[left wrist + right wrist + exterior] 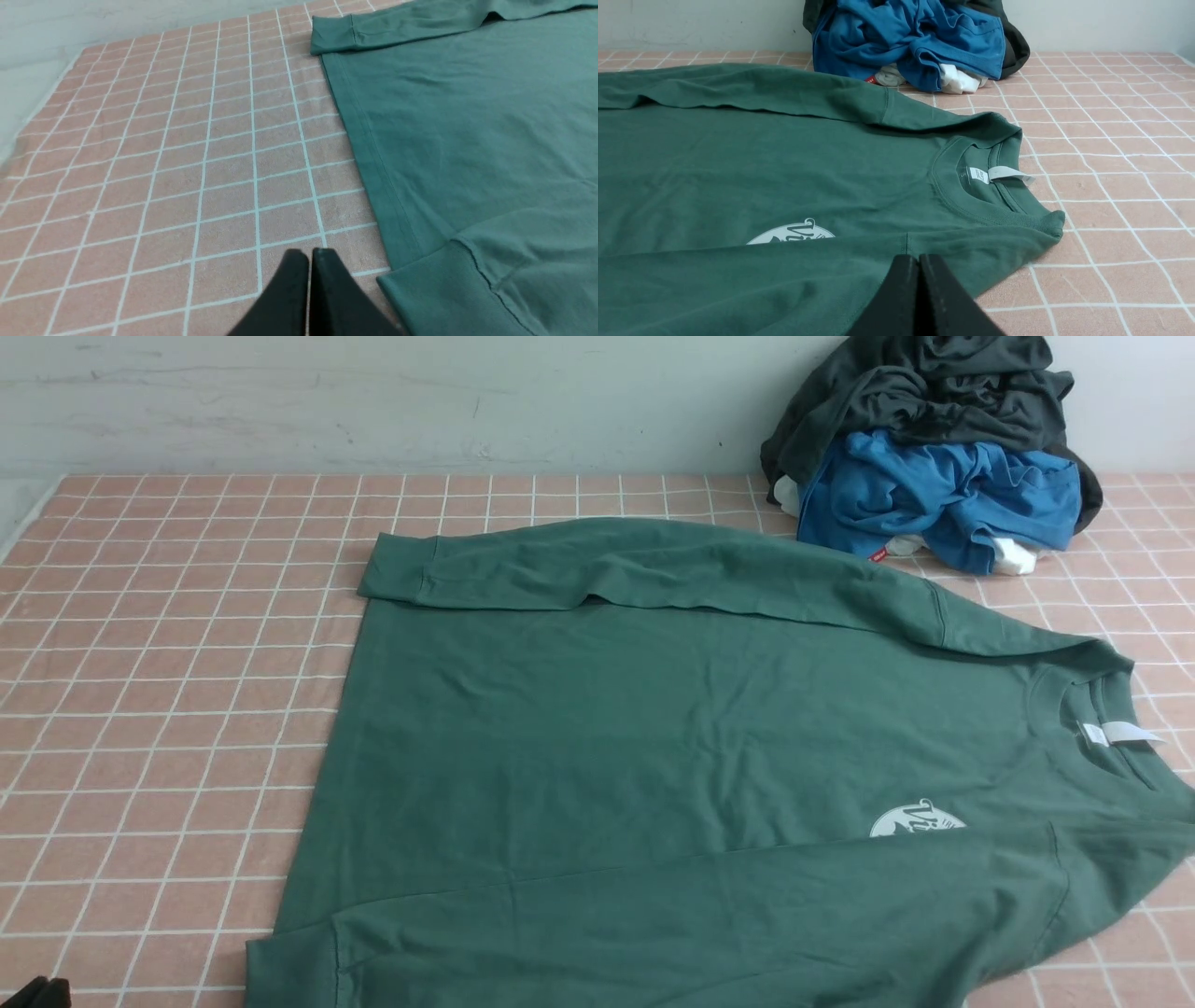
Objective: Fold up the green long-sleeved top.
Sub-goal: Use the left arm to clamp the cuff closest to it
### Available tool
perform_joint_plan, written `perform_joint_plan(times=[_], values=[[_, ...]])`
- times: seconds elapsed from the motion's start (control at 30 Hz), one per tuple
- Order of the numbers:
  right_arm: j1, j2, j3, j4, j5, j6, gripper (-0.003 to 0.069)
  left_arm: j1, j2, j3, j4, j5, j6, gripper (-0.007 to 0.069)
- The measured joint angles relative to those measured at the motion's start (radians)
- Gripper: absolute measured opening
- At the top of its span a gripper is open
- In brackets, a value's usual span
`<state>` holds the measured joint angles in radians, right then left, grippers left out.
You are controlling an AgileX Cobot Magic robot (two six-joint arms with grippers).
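The left end effector (309,255) hangs over the bare desk (168,709) with its two fingers pressed together and nothing between them. It sits just beside the hem (369,154) and the near cuff (434,289), probably placed there so that it can take that edge for the next fold.

The green long-sleeved top (653,737) lies flat, chest up, across the middle of the desk, hem to the left and neck to the right. Both sleeves are laid in over the body: the far sleeve (607,569) runs along the far edge with its cuff (392,569) at the hem end, and the near sleeve (700,924) runs along the near edge, half covering the white logo (920,821). That leaves a neat rectangle (the shape a crosswise fold wants), so I judge the sleeve step done and the body fold not yet done.

At the right end the collar (971,205) lies open, showing the white label (1116,735). The right end effector (919,259) is likewise closed on nothing, hovering near the shoulder of the near sleeve, mirroring its partner.

Far right, against the wall, a blue garment (934,495) and a dark grey garment (934,383) are heaped apart from the top, out of the working area.
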<state>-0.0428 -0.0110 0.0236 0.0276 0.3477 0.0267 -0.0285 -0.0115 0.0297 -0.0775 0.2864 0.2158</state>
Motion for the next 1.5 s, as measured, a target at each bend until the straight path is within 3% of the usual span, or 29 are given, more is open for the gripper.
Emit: perform_joint_plan(times=[0.13,0.33,0.5,0.6,0.8,0.93,1.13,1.27,1.37,1.5], values=[[0.0,0.0,0.005,-0.003,-0.129,0.0,-0.0008,0.0,0.0,0.0,0.0,-0.148,0.0,-0.0003],[0.0,0.0,0.005,0.017,-0.566,0.078,-0.0008,0.0,0.0,0.0,-0.045,-0.446,-0.04,-0.0003],[0.0,0.0,0.005,0.04,-0.774,0.156,-0.0008,0.0,0.0,0.0,-0.09,-0.703,-0.235,-0.0003],[0.0,0.011,0.0,0.027,-0.807,0.17,-0.0008,0.0,0.018,-0.063,-0.091,-0.732,-0.322,-0.0003],[0.0,0.162,-0.191,-0.137,-0.639,0.176,-0.0008,0.0,0.242,-0.374,-0.086,-0.546,-0.296,-0.0003],[0.0,0.407,-0.392,-0.246,-0.411,0.188,-0.0008,0.0,0.509,-0.571,-0.086,-0.334,-0.225,-0.0003],[0.022,0.677,-0.506,-0.217,-0.12,0.239,-0.0008,-0.013,0.768,-0.667,-0.083,0.097,-0.188,-0.0003],[0.141,0.86,-0.562,-0.138,0.145,0.171,-0.0008,-0.054,1.026,-0.676,-0.116,0.368,-0.144,-0.0002],[0.232,1.004,-0.59,-0.072,0.287,0.055,-0.0008,-0.066,1.188,-0.677,-0.171,0.426,-0.137,0.0019],[0.292,1.135,-0.623,-0.002,0.317,-0.036,-0.0008,-0.068,1.308,-0.678,-0.197,0.393,-0.137,0.0097]])
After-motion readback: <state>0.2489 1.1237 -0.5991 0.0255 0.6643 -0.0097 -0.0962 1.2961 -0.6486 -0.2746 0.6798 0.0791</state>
